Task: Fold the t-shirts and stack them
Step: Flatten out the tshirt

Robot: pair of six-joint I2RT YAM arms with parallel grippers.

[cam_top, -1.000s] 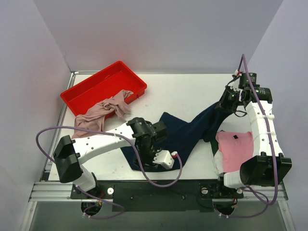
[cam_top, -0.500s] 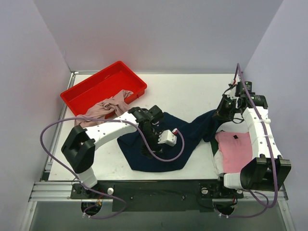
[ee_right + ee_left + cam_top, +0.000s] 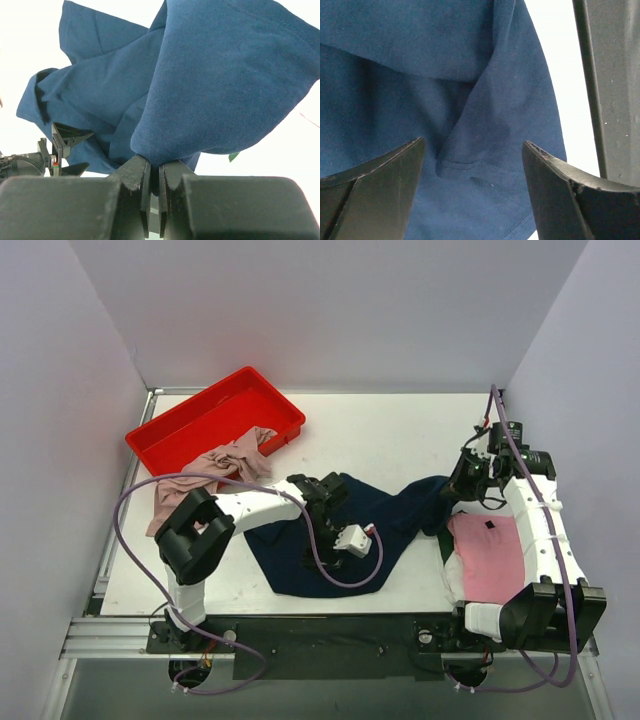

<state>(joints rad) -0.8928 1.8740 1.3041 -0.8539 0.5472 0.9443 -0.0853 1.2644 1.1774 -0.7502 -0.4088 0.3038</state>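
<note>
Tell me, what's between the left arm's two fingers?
A fold of the navy shirt shows in the gap between the wide-open left fingers, seen in the left wrist view.

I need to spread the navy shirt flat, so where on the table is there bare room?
The widest bare patch of table is at the far middle, between red tray, navy shirt and right gripper. A smaller one lies near, between navy shirt and pink shirt. The left, by the beige shirt, is crowded.

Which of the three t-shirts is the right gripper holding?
The dark navy blue t-shirt, pinched in the right gripper. The bright pink one lies flat beside that arm; the beige-pink one spills from the red tray.
</note>
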